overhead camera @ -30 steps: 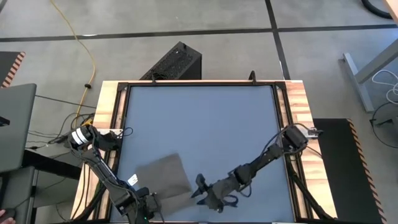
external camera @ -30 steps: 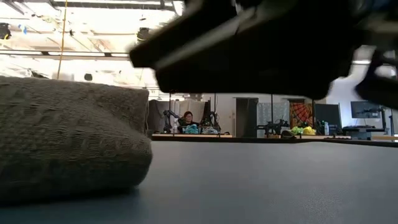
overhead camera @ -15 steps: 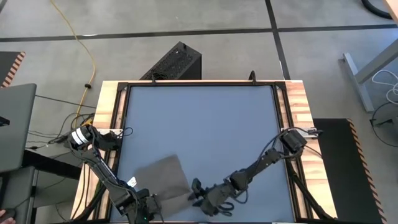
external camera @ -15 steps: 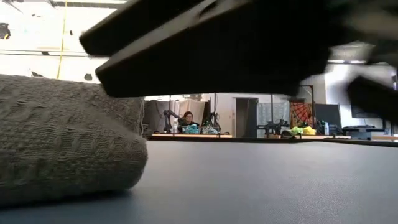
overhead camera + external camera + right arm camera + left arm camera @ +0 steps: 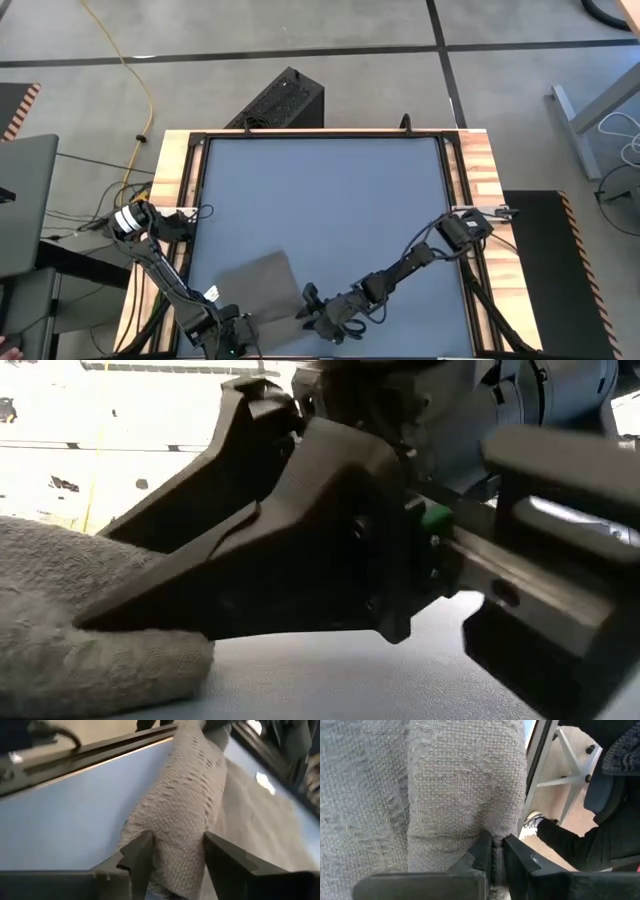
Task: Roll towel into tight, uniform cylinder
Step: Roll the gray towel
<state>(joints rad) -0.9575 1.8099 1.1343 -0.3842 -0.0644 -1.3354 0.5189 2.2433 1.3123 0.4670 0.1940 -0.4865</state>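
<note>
The taupe towel [image 5: 262, 283] lies partly rolled at the table's [image 5: 330, 190] near edge, its roll thick and nubbly; the left gripper [image 5: 492, 854] pinches one end, while the right gripper's [image 5: 172, 852] spread fingers straddle the other.

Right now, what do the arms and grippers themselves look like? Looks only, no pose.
Both arms are dark, jointed links with black cables looped alongside. The left arm carries a white band near its base. The right gripper has two black, wedge-shaped tapering fingers on a cross rail; the low view shows a small green part beside that rail. The left gripper has the same black angular fingers.
</note>
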